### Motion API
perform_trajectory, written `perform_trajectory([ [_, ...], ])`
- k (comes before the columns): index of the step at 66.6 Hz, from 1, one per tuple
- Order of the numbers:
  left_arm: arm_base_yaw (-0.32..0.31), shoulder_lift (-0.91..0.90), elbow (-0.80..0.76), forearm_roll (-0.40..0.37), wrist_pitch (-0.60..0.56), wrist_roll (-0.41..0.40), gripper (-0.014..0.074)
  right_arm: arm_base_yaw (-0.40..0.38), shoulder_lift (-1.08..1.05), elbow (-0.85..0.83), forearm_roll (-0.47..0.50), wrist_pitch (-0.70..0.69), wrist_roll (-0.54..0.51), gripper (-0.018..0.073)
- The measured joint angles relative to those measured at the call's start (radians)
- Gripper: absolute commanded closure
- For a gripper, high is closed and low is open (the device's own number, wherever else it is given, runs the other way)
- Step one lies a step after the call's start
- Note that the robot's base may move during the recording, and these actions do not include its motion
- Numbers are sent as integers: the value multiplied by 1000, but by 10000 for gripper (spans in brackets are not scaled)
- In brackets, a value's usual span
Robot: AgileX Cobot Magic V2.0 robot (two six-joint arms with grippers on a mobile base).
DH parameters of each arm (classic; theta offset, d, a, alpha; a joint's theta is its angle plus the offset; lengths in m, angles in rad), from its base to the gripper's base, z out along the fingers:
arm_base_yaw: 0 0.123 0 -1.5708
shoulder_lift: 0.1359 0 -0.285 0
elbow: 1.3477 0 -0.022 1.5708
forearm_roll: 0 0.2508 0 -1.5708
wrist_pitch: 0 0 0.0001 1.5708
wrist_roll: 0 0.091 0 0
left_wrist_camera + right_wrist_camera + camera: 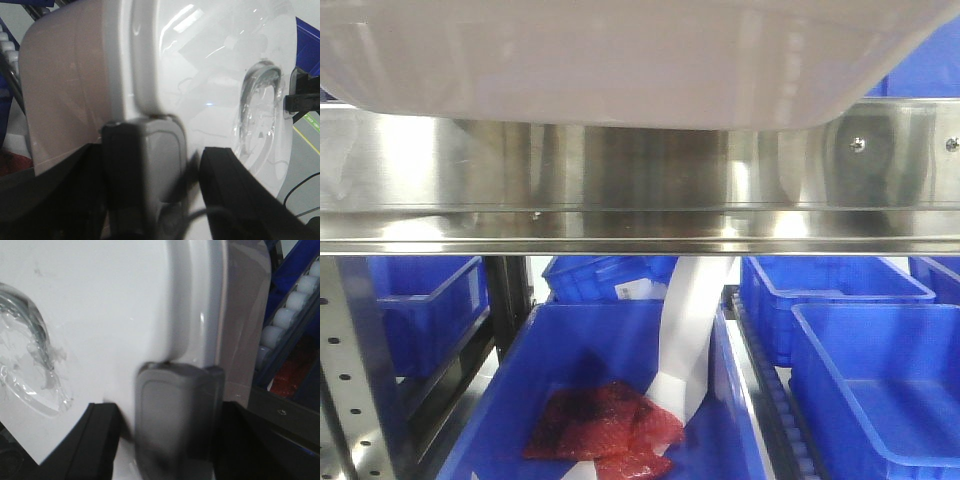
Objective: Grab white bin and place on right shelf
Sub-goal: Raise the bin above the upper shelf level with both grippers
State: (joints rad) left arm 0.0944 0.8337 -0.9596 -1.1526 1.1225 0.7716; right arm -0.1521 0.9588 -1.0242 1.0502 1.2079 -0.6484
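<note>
The left end effector [170,170] pinches the rim of the bin [65,100]: a grey pad [157,160] lies on the edge of the glossy lid [200,65], and a black finger [230,185] sits on the lid face just beside it. The right end effector [175,425] grips the opposite rim in the same way, its grey pad [172,415] pressed over the lid's raised border, with black housing on both sides. Each is closed on the bin rather than spread.

Both wrist views show the lid's recessed handle [260,115], with crinkled clear film over it.

In the front view the bin [620,60] fills the top of the frame, its pale underside hanging just above the wide steel front rail of the shelf [640,180]. Whether it touches the rail cannot be told. The rail mirrors the bin's shape and carries a screw [858,144] near its right end.

Below the rail stand blue bins. The middle one [560,350] holds red packets [605,425] and a white paper strip [690,330]. Another [880,380] sits to the right, and a perforated upright [350,380] stands at the left.
</note>
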Motion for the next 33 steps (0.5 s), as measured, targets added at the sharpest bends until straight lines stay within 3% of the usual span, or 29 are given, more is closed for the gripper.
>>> perform_trajectory([
  [33, 0, 38, 0, 22, 0, -2, 335, 0, 0, 0, 30, -6, 0, 161],
])
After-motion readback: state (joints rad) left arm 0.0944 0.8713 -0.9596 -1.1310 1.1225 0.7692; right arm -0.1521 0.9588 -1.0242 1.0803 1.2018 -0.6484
